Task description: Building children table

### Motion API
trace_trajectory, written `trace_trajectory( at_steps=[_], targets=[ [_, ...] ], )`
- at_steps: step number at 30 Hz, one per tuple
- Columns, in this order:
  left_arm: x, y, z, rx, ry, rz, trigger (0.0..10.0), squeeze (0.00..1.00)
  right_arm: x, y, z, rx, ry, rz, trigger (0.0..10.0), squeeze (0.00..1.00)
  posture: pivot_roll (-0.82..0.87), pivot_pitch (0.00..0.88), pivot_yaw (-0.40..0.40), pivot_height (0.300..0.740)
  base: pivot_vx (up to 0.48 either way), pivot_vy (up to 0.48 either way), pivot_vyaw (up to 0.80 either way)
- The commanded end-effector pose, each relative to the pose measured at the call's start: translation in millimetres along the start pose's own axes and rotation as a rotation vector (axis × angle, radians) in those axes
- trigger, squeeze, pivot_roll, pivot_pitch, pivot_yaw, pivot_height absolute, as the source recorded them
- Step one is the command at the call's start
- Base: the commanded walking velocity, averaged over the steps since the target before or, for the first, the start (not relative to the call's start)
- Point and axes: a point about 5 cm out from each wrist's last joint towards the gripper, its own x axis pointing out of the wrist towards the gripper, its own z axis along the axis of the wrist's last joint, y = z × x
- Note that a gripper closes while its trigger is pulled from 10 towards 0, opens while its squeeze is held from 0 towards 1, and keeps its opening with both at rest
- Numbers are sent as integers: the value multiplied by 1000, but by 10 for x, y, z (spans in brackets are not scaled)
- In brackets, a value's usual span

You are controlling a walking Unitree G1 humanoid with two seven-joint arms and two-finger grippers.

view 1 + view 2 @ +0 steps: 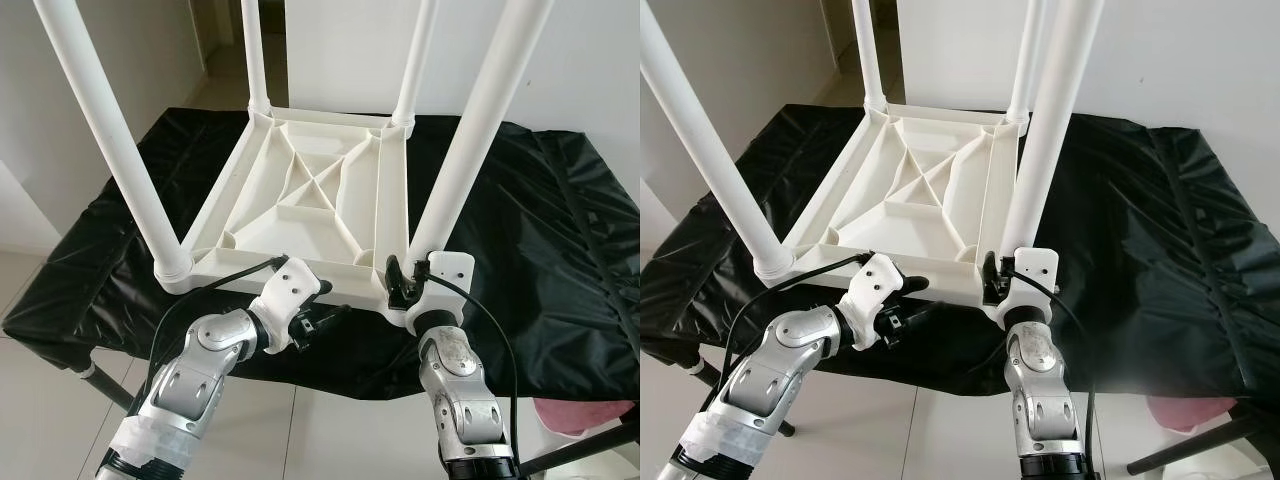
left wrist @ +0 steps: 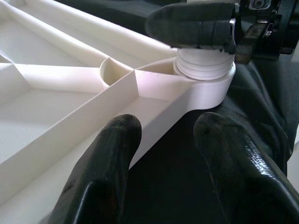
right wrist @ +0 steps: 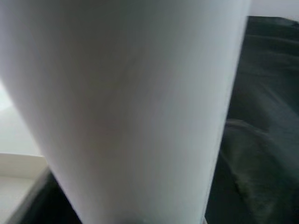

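Note:
A white plastic children's table (image 1: 300, 200) lies upside down on a black-covered surface, its four legs pointing up. My right gripper (image 1: 400, 283) is shut on the foot of the near right leg (image 1: 480, 120), where the leg meets the corner socket (image 2: 205, 63). That leg stands close before the right wrist camera (image 3: 126, 107). My left gripper (image 1: 325, 318) is open at the table's near rim, just left of that corner. In the left wrist view one finger lies against the rim wall (image 2: 154, 107) and the other is over the cloth.
The black cloth (image 1: 560, 220) drapes over the work surface and hangs off its near edge. The near left leg (image 1: 110, 130) slants up and outward. A pink object (image 1: 585, 415) lies on the tiled floor at lower right.

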Motion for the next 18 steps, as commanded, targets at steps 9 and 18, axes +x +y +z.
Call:
trace_trajectory(
  at_steps=[9, 18],
  targets=[
    [20, 9, 33, 4, -17, 41, 10000, 0, 22, -69, 54, -59, -19, 323, 10000, 0, -55, 76, 32, 740, 0, 0, 0],
    [-58, -9, 26, 8, -14, 3, 10000, 0, 99, -329, 128, -162, -15, 582, 10000, 0, -42, 68, 24, 740, 0, 0, 0]
  ],
)
